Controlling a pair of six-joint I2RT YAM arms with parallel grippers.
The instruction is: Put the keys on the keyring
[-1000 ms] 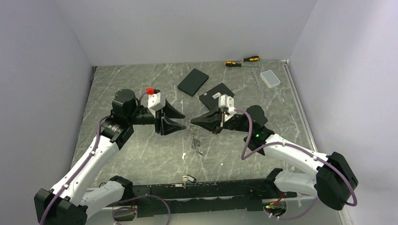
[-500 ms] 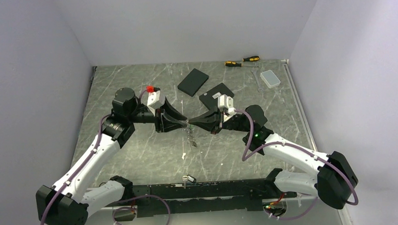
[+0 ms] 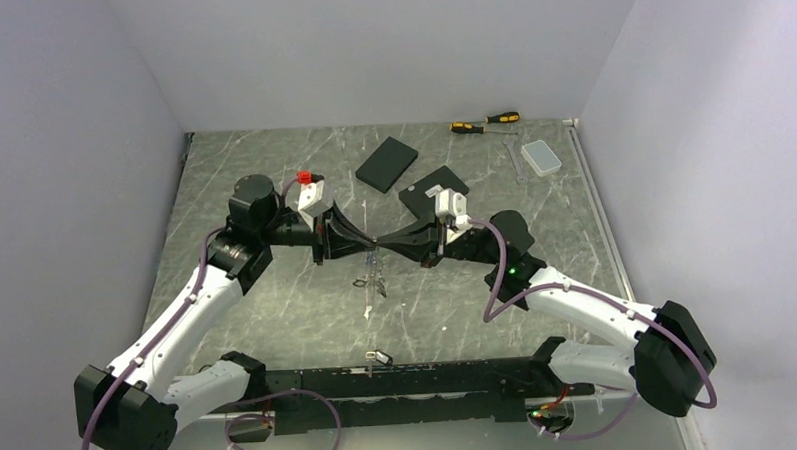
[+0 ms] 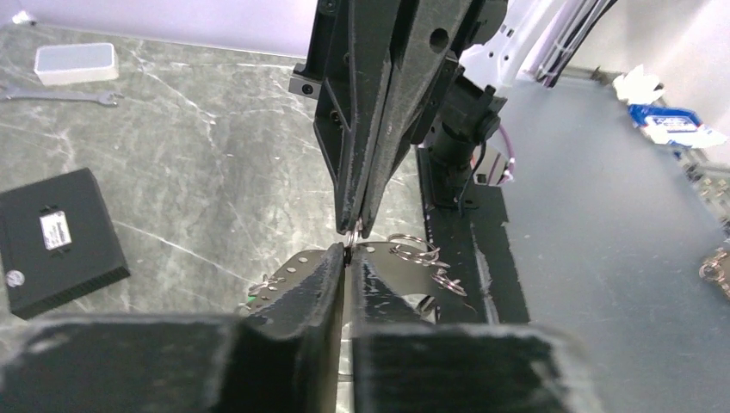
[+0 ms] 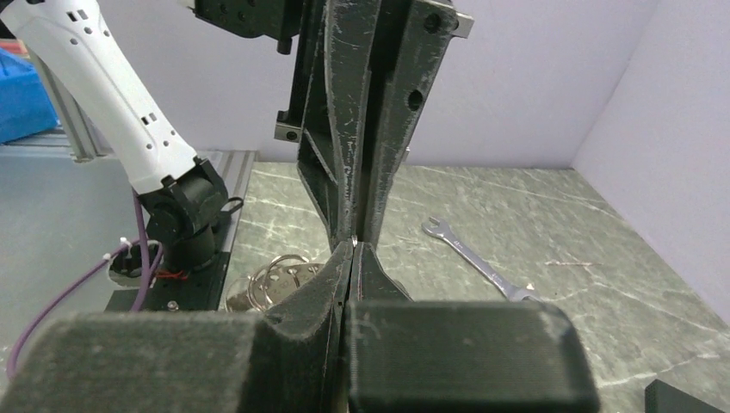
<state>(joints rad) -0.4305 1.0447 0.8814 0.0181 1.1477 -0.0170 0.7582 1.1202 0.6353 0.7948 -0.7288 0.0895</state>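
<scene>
My left gripper (image 3: 367,250) and right gripper (image 3: 385,248) meet tip to tip above the middle of the table. Both are shut on the keyring, a thin grey wire of which only a short arc (image 4: 355,232) shows between the tips. A bunch of small silver keys (image 3: 370,283) and split rings hangs below the tips. In the left wrist view my left gripper (image 4: 349,251) is shut, with small rings (image 4: 415,249) to its right and keys (image 4: 269,286) to its left. In the right wrist view my right gripper (image 5: 351,245) is shut, with rings (image 5: 274,277) at its left.
Two black boxes (image 3: 386,163) (image 3: 433,192) lie behind the grippers. Yellow-and-black screwdrivers (image 3: 484,123), a wrench (image 3: 513,159) and a clear plastic box (image 3: 543,157) sit at the back right. A small metal piece (image 3: 379,357) lies by the base rail.
The left gripper has shut and its tips now meet the right gripper's. The bunch of keys has shifted a little left.
</scene>
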